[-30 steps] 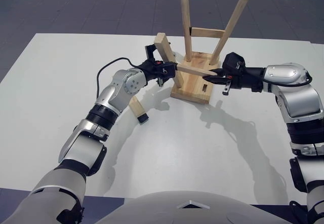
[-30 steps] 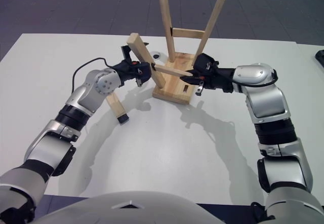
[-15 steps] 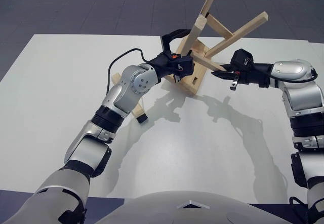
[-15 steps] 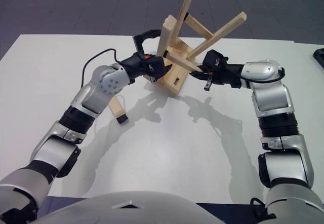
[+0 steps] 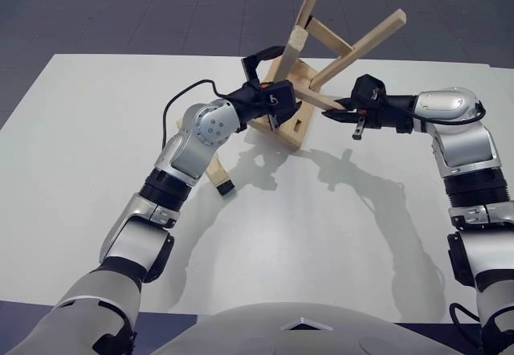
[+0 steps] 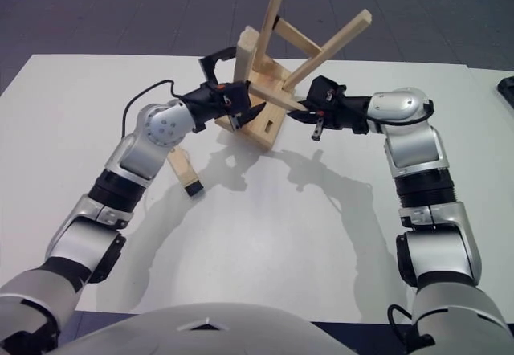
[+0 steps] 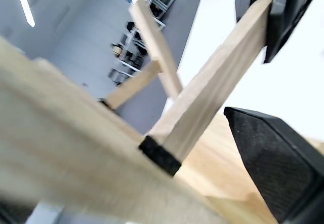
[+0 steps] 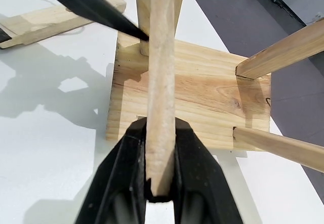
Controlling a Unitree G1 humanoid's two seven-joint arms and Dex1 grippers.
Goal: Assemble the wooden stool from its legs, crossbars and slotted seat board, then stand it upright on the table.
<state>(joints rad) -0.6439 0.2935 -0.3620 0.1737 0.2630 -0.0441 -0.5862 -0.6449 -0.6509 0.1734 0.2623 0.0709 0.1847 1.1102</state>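
Nearest me, well short of the seat board [image 8: 202, 97], a loose wooden piece [image 5: 217, 172] with a dark end lies flat on the bench [image 5: 337, 234]; I take it for a part not yet fitted. The seat board lies flat on the bench, with its legs pointing up and away. On its right side my right hand [image 8: 161, 126] is closed tight on the end of a crossbar [image 5: 312, 100]. This runs across the board's face to the leg [image 5: 291, 50] on its left side, where the left hand [image 5: 273, 90] sits. That left hand is open, not clamped on the leg but at most set against it. The crossbar's dark tip meets that leg (whether seated in a hole or just butted there is hidden). I judge I am pressing this crossbar home, so I want to push straight along the bar's own length, not downward. The left hand should act as backstop, and the board should be planted so the frame cannot skate. Beyond the board, two more legs [image 5: 361, 40] joined by a second crossbar [image 5: 331, 36] rise into the air, and any twist I add would lever against those joints.
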